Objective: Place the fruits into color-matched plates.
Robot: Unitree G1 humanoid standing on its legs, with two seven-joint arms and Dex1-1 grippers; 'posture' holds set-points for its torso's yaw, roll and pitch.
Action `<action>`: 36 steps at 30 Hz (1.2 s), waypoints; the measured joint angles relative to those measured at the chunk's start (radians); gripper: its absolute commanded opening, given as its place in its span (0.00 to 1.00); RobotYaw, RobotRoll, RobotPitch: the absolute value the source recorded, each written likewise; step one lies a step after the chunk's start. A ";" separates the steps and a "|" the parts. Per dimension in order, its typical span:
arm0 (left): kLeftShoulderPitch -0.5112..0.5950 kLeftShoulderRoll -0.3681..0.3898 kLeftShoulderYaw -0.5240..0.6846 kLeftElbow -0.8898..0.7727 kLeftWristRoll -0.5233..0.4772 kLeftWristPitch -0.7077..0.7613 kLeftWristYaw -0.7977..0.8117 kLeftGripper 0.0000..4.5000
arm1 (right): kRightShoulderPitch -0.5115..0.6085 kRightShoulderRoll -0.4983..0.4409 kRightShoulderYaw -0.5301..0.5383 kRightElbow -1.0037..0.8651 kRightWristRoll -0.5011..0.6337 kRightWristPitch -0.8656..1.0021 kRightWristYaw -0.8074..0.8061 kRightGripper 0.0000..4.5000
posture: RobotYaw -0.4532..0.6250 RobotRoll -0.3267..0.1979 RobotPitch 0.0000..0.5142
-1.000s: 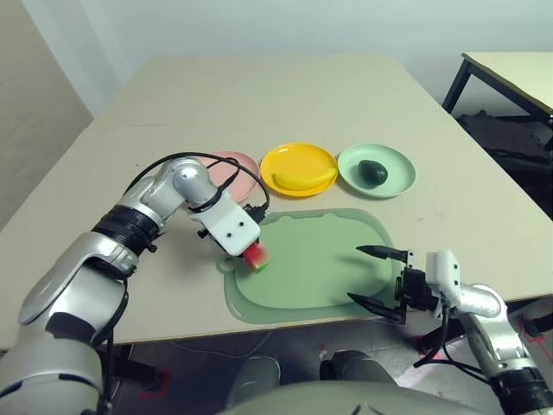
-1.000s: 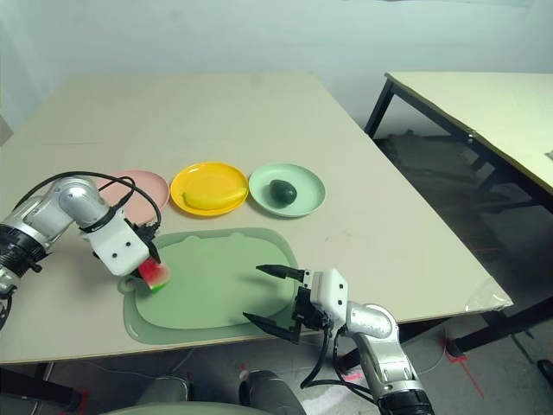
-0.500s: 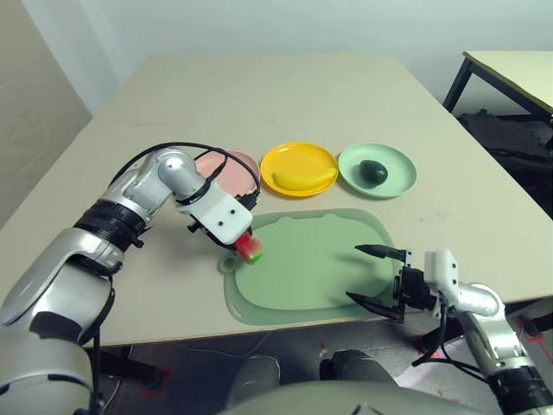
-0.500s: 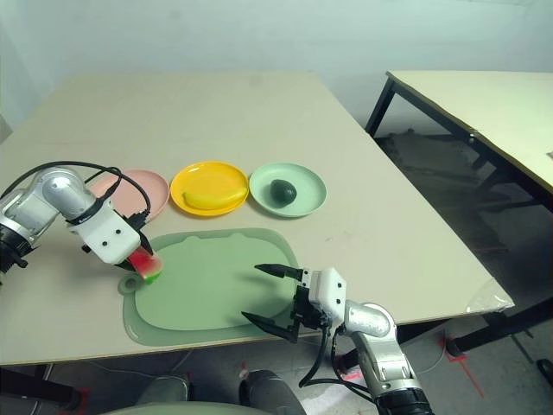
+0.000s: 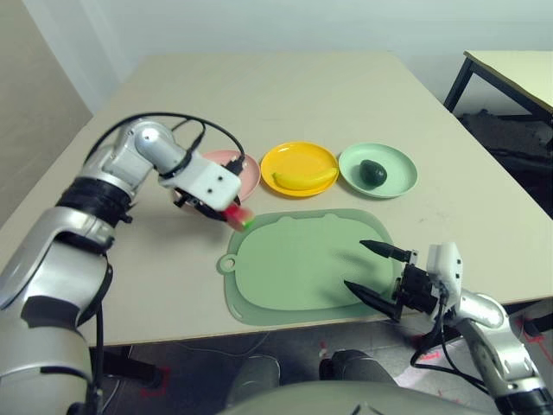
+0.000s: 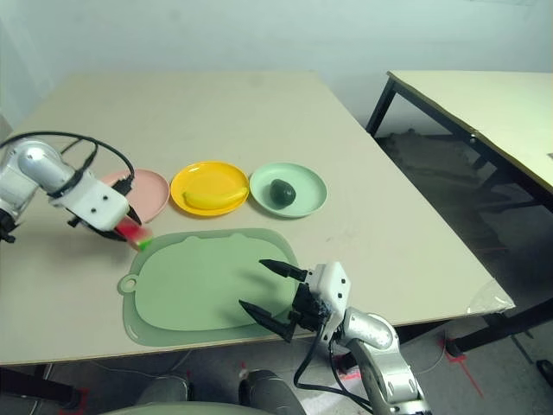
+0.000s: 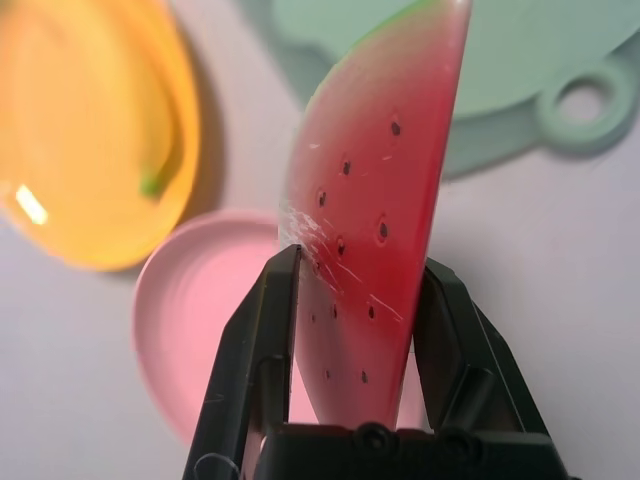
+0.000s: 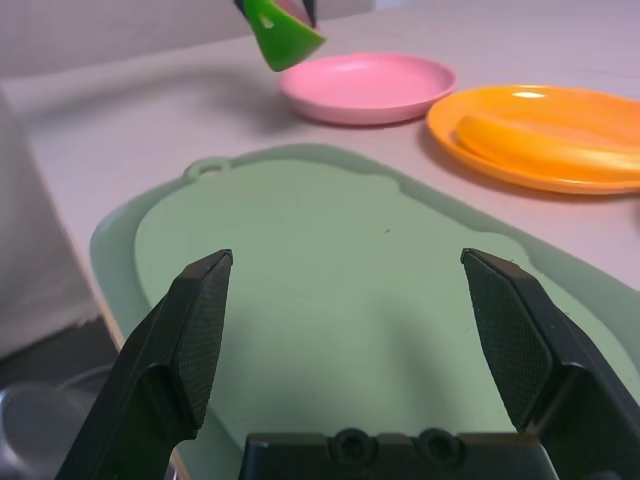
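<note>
The left hand (image 7: 360,300) is clamped on the watermelon wedge (image 7: 375,210). Its two black fingers press on the flat red sides, and the green rind points away from the hand. The wedge hangs in the air, off the surface, just past the far left corner of the big green mat (image 5: 302,268) and just beside the near edge of the pink plate (image 5: 246,173).

The pink plate has nothing in it. The banana (image 5: 302,179) already lies in the yellow plate (image 5: 298,156). The avocado (image 5: 373,172) already sits in the mint green plate (image 5: 393,186). So two fruits look done, and the watermelon is the last one.

The step in hand looks like carrying the red wedge to the pink plate. Next, the left hand needs to go a little farther, until the wedge is over the middle of the pink plate. Then it should come down low and let its fingers move apart, so the wedge lands inside the rim and does not tip out.

The right hand (image 5: 380,272) has its fingers wide apart and holds nothing. It hovers at the near right edge of the green mat, well apart from the plates.
</note>
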 measured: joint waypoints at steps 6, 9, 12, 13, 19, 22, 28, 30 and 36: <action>-0.089 -0.032 0.012 0.222 0.124 -0.055 0.133 0.38 | 0.068 0.040 -0.004 -0.094 0.006 0.053 -0.104 1.00 | 0.39 0.62 0.00; -0.110 -0.044 0.007 0.309 0.205 -0.069 0.238 0.38 | 0.096 0.041 -0.019 -0.126 0.007 0.056 -0.125 1.00 | 0.38 0.62 0.00; -0.114 -0.057 -0.006 0.380 0.286 -0.066 0.342 0.38 | 0.121 0.046 -0.025 -0.152 0.010 0.061 -0.147 1.00 | 0.36 0.62 0.00; -0.114 -0.062 -0.011 0.396 0.305 -0.061 0.366 0.38 | 0.130 0.047 -0.026 -0.158 0.011 0.062 -0.152 1.00 | 0.35 0.62 0.00; -0.114 -0.091 -0.022 0.452 0.391 -0.028 0.485 0.38 | 0.172 0.048 -0.038 -0.182 0.015 0.063 -0.175 1.00 | 0.32 0.62 0.00; -0.112 -0.099 -0.025 0.464 0.423 -0.008 0.527 0.38 | 0.193 0.049 -0.044 -0.191 0.015 0.062 -0.180 1.00 | 0.31 0.62 0.00; -0.083 -0.118 -0.025 0.474 0.449 0.004 0.536 0.38 | 0.230 0.055 -0.055 -0.196 0.019 0.057 -0.177 1.00 | 0.30 0.62 0.01; -0.069 -0.126 -0.024 0.481 0.449 0.002 0.520 0.38 | 0.242 0.055 -0.056 -0.198 0.028 0.051 -0.171 1.00 | 0.30 0.62 0.02; -0.068 -0.126 -0.017 0.481 0.448 -0.008 0.508 0.38 | 0.283 0.055 -0.059 -0.214 0.043 0.040 -0.157 1.00 | 0.30 0.62 0.05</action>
